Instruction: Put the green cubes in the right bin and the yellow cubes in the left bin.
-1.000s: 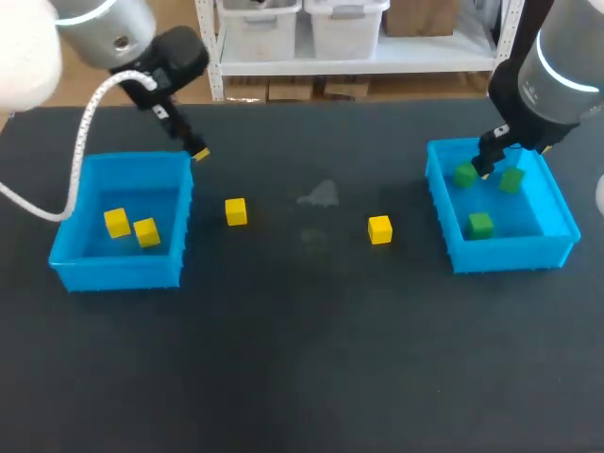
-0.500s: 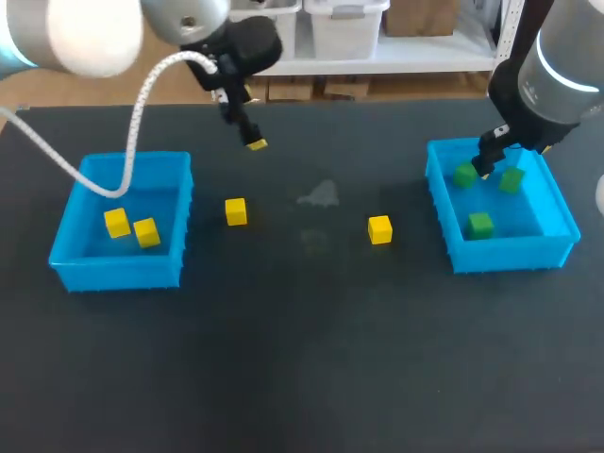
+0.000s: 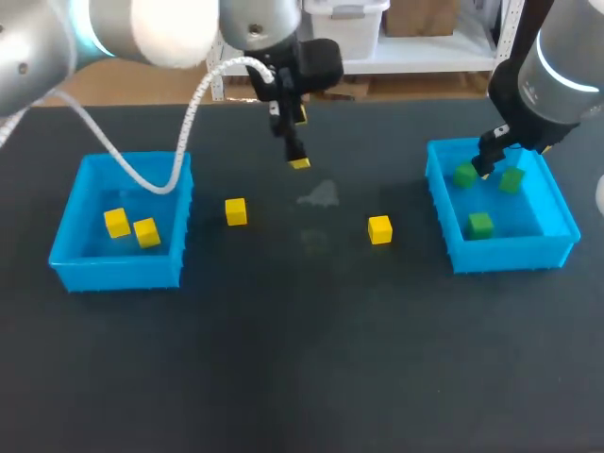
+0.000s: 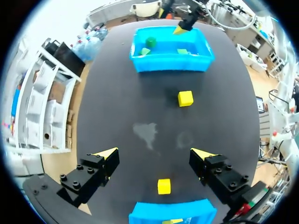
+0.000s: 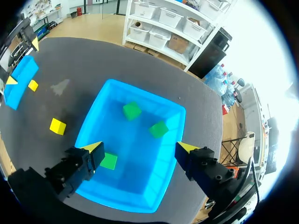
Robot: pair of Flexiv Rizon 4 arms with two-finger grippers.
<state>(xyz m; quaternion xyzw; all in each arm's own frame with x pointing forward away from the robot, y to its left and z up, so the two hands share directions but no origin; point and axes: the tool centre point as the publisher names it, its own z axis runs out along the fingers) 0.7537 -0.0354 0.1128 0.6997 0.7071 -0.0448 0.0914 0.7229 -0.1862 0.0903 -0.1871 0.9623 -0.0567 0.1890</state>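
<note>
Two yellow cubes [image 3: 117, 223] lie in the left bin [image 3: 113, 272], three green cubes [image 3: 480, 225] in the right bin [image 3: 510, 253]. Two loose yellow cubes [image 3: 236, 211] rest on the table [image 3: 302, 359] between the bins, well apart. Farther back, the left gripper [image 4: 156, 156] hangs above the table, jaws wide apart, holding nothing; the right gripper [image 5: 139, 148] hangs over the right bin, likewise spread and empty.
</note>
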